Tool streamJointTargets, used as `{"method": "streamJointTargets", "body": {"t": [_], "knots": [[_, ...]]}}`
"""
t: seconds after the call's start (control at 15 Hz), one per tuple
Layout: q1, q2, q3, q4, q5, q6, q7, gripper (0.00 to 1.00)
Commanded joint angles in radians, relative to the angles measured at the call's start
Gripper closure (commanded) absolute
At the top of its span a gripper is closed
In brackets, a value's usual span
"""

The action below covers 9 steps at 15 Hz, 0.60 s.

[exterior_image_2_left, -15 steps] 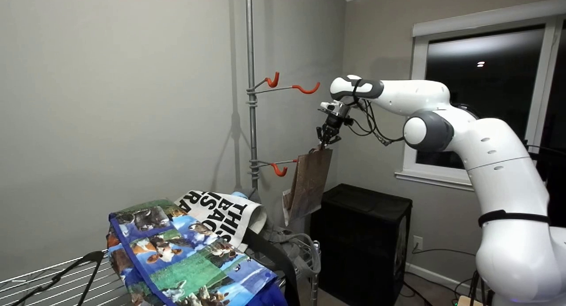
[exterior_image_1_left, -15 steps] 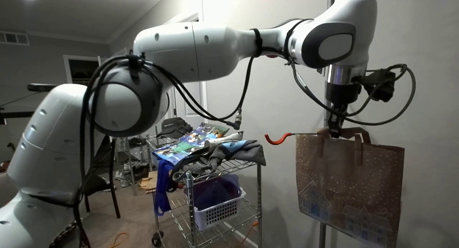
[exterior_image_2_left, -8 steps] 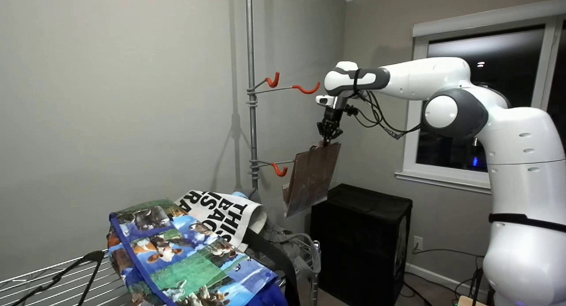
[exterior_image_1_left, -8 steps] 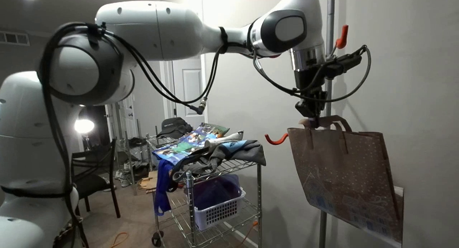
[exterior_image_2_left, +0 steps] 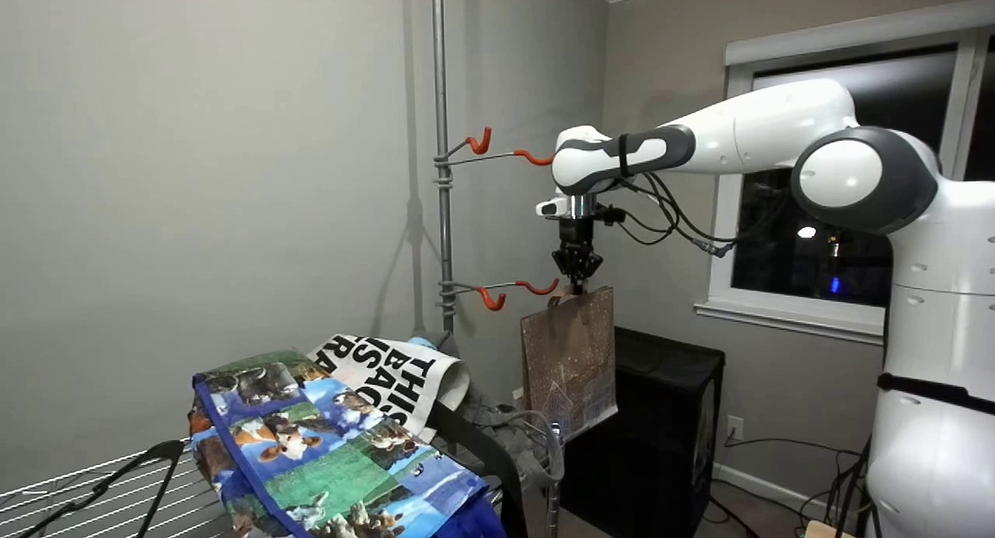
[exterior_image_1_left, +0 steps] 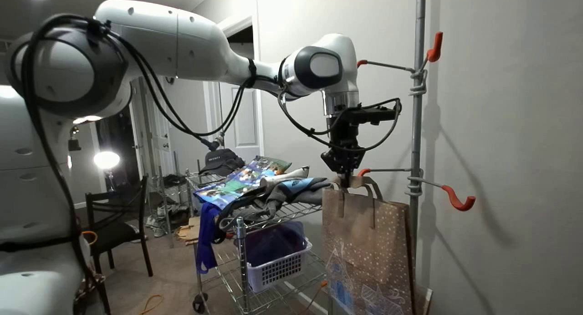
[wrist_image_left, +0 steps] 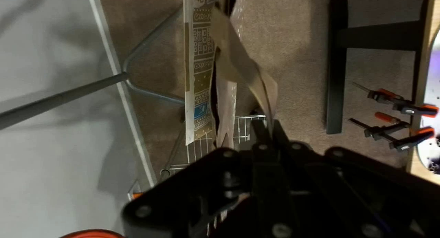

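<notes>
The glossy white, round-shelled robot arm [exterior_image_2_left: 944,328] bears small oval recesses [exterior_image_1_left: 23,151] and thin seam lines [exterior_image_1_left: 177,39]. A broad dark-grey joint ring [exterior_image_2_left: 905,192] encircles a white disc-shaped cap [exterior_image_2_left: 841,172]; a smaller dark-grey oval surround [exterior_image_1_left: 302,69] frames a pale, rounded wrist cap [exterior_image_1_left: 324,65]. Narrow black straps [exterior_image_2_left: 623,155] circle the shell; looped black cables [exterior_image_1_left: 29,78] carry a black-and-silver connector [exterior_image_2_left: 709,247]. Beyond a polished silver wrist collar [exterior_image_1_left: 341,102] are a small white box-shaped housing with a dark front [exterior_image_2_left: 553,208] and the matte-black, multi-link gripper [exterior_image_1_left: 345,179], studded with round, greyish screw heads [wrist_image_left: 143,211].
</notes>
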Motion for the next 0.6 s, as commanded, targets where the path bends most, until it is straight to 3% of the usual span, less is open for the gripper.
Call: {"method": "streamJointTargets", "body": {"t": [0.0, 0.33, 0.53], "knots": [[0.045, -0.053, -0.008, -0.052, 0.008, -0.068, 0.037, 0.96], [0.06, -0.009, -0.017, 0.038, 0.134, -0.204, 0.037, 0.96], [0.047, 0.016, -0.031, 0.078, 0.284, -0.191, 0.084, 0.96]]}}
